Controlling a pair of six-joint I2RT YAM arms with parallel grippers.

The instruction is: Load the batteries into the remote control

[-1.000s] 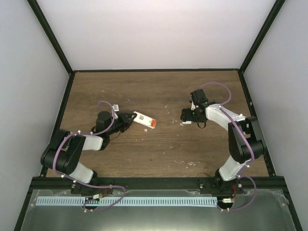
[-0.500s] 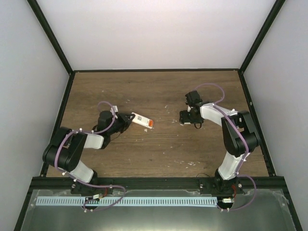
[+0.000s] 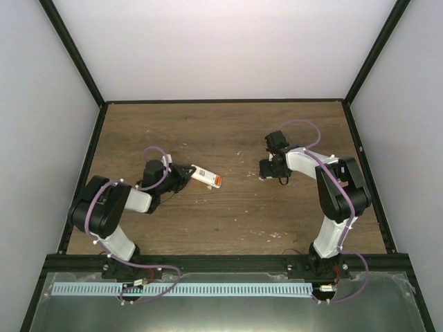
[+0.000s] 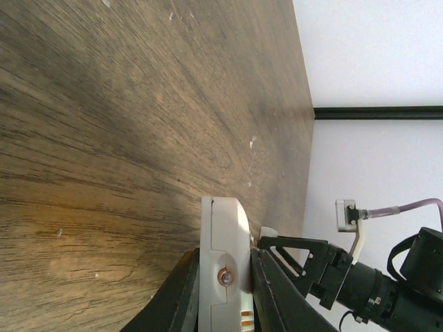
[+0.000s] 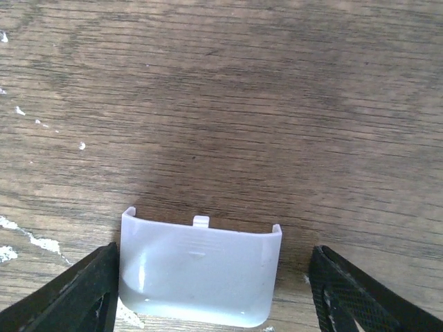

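Fitting the cover seems to be the step in hand. The left hand (image 4: pixel 223 256) is clamped tight on the remote (image 4: pixel 223 232), gripping its front and back faces and holding it roughly flat. It sits left of the tabletop's (image 3: pixel 228 131) middle, closer to the left edge than the right; whether it rests on the wood or is just clear of it I cannot tell. An orange patch at the remote's free end is probably the batteries (image 3: pixel 217 181) already lying in their bay, though they are too small to confirm seated.

Right of the middle, well apart from the remote, the white cover (image 5: pixel 199 277) lies flat on the wood. The right hand (image 5: pixel 211 259) is low over it, fingers (image 5: pixel 83 294) spread on either side. One finger is at or against the cover's edge and the other stands off with a gap, so nothing is gripped yet.

Next, that hand needs to pinch the cover squarely by its short sides and lift it without tilting. Then it must carry the cover across and line its small tab up with the open bay.
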